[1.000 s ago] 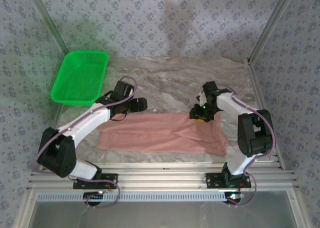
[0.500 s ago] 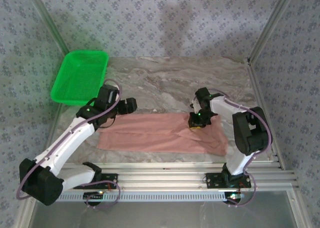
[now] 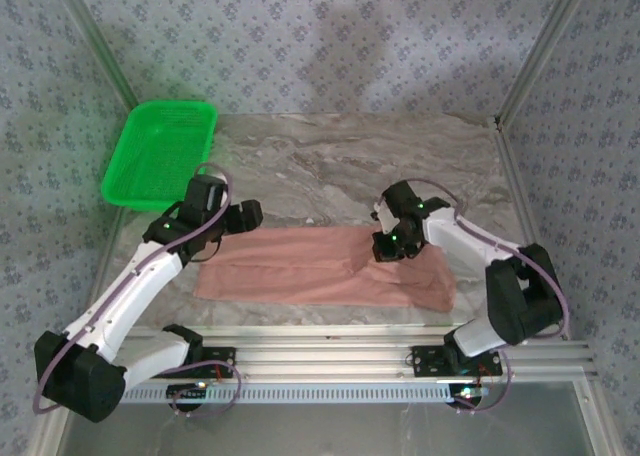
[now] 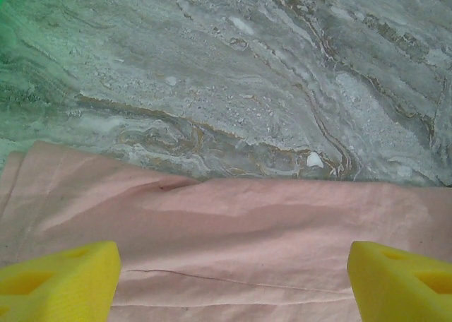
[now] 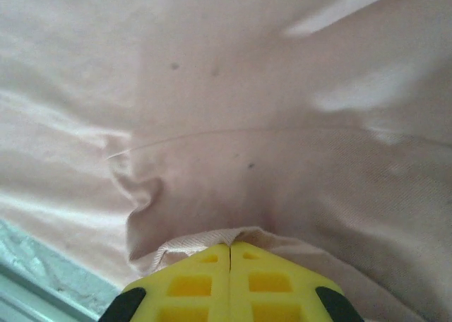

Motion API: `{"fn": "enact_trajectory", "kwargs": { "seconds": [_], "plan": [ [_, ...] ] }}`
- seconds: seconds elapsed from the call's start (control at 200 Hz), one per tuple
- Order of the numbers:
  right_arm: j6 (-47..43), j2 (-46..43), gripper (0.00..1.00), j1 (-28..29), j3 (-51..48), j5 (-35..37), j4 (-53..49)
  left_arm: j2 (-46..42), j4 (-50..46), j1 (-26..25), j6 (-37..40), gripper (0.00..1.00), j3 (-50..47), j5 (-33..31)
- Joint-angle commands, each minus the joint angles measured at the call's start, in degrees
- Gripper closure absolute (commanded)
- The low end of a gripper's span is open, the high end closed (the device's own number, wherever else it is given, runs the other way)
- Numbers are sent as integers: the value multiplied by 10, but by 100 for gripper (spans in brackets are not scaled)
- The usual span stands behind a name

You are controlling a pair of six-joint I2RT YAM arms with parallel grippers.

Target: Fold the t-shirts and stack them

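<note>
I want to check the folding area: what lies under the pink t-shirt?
The marble table lies under the t-shirt and shows beyond its far edge. The right gripper is shut on a pinch of cloth. Anything between cloth and table is covered, unseen.

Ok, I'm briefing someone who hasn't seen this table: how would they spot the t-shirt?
On the marble-patterned table, look along the near edge. The t-shirt lies there as a long flat strip. It is the only soft pink thing, unlike the rigid green basket at the far-left corner.
</note>
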Motion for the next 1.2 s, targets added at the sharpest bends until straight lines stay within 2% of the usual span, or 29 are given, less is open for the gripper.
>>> {"fn": "enact_trajectory", "kwargs": {
  "seconds": [0.0,0.29,0.415,0.51,0.58,0.675,0.78,0.884,1.009,1.094,1.199],
  "plan": [
    [16,-24,100,21,-25,-12,-9,-8,3,3,7,17,-12,-1],
    [78,-49,98,93,-72,-48,-22,13,21,3,0,17,-21,13],
    [115,-81,90,111,-83,-63,-55,27,28,0,-1,17,-20,20],
    [137,-115,77,118,-81,-70,-90,37,33,-6,-1,18,-16,19],
    [144,-144,73,118,-64,-84,-113,45,42,-12,-1,18,-16,20],
    [145,-172,67,88,-28,-101,-118,60,56,-26,3,18,-15,20],
    [156,-158,68,12,10,-108,-97,81,68,-42,3,18,-10,14],
    [162,-92,70,-35,25,-70,-93,95,84,-53,4,17,-2,9],
    [212,-23,69,-54,9,-15,-63,127,90,-54,10,17,23,17],
    [253,5,70,-69,-15,11,-49,176,78,-53,20,17,55,43],
    [282,28,69,-71,-21,83,-49,253,35,-54,24,17,99,46]
  ]
}}
